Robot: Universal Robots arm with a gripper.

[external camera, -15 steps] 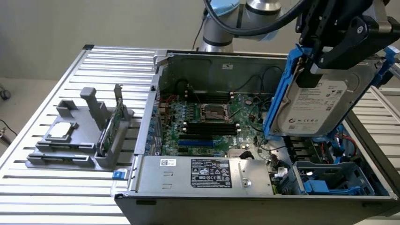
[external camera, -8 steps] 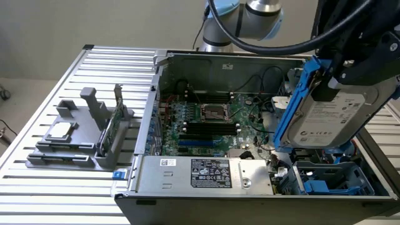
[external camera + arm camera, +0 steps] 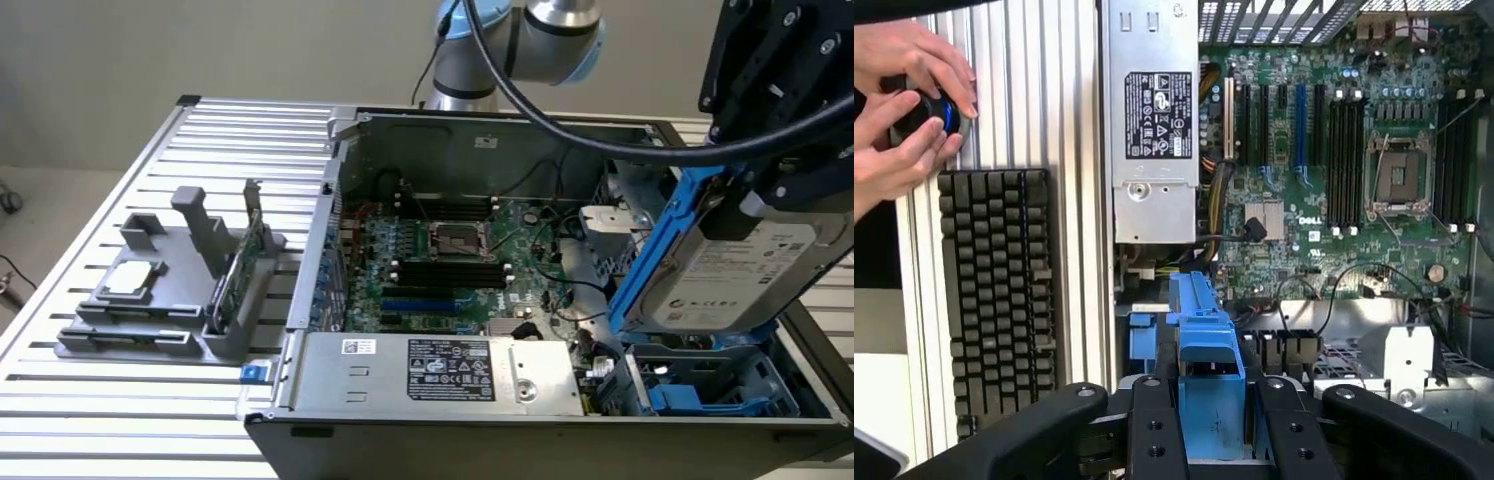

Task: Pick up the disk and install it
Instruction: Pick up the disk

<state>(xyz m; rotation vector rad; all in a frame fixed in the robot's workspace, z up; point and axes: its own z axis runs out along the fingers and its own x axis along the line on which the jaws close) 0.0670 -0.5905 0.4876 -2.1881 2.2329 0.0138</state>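
Gripping the disk (image 3: 727, 280) by its upper end, the hand (image 3: 774, 200) holds it tilted, label facing outward, over the blue drive bay (image 3: 707, 385) at the corner of the open computer case (image 3: 400, 130) on the bench (image 3: 134, 420). Seen from the wrist, the black fingers (image 3: 1154, 430) are closed on either side of the disk's blue rail (image 3: 1206, 350), with the motherboard (image 3: 1334, 150) beyond

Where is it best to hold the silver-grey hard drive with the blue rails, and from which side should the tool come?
Grip the flat silver-grey rectangular hard drive at its upper end, from above, where the black tool holds it. It hangs nearly upright over the blue plastic drive bay, so this grip leaves its lower end free.
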